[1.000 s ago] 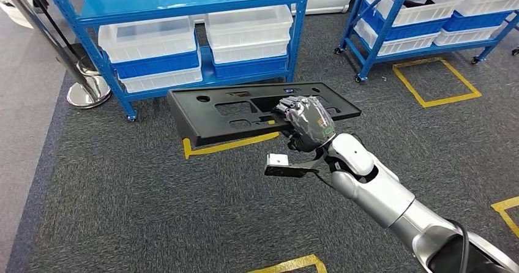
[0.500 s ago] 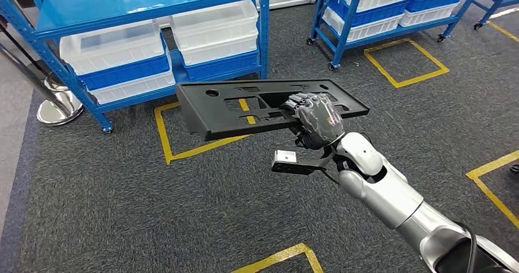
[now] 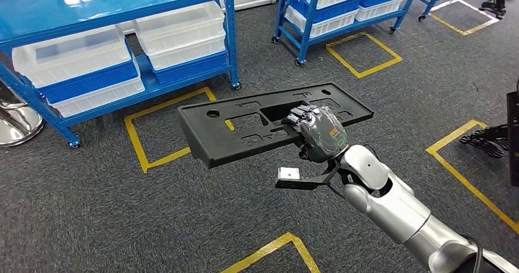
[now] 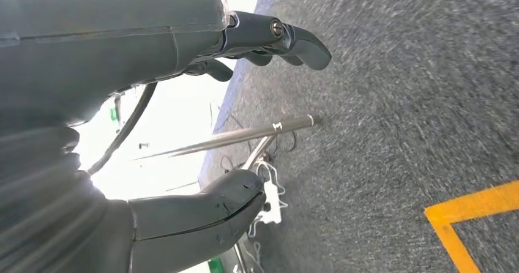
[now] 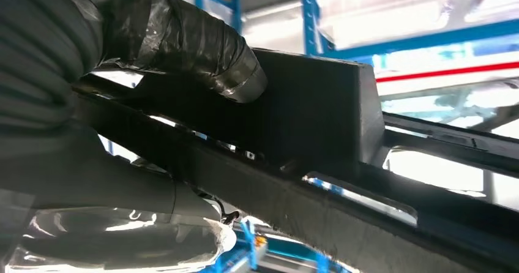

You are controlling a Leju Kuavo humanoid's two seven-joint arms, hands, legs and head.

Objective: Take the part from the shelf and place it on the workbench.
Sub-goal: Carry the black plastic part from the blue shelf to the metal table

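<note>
Risk sits in the grip: our right hand holds the long black plastic panel by one spot near the middle of its long edge, fingers curled over the top and through a cutout, thumb beneath. In the right wrist view the taped thumb presses against the panel's raised block, so the hold looks firm, but most of the panel's length hangs out to either side of it. We judge that any quick turn or heavy step could make the panel swing or twist in the hand, and it could slip out onto the carpet.

The panel is in the air, roughly level, above the grey carpet and the yellow floor markings, well apart from the blue shelf with its white and blue bins. No desk is visible, so we judge the carry to be under way and the setting-down not yet begun.

Our left hand hangs over the floor with fingers apart and nothing in it. It gives the panel no support, which leaves the whole load on one hand. The panel's far ends could also clip a second blue shelf nearby.
</note>
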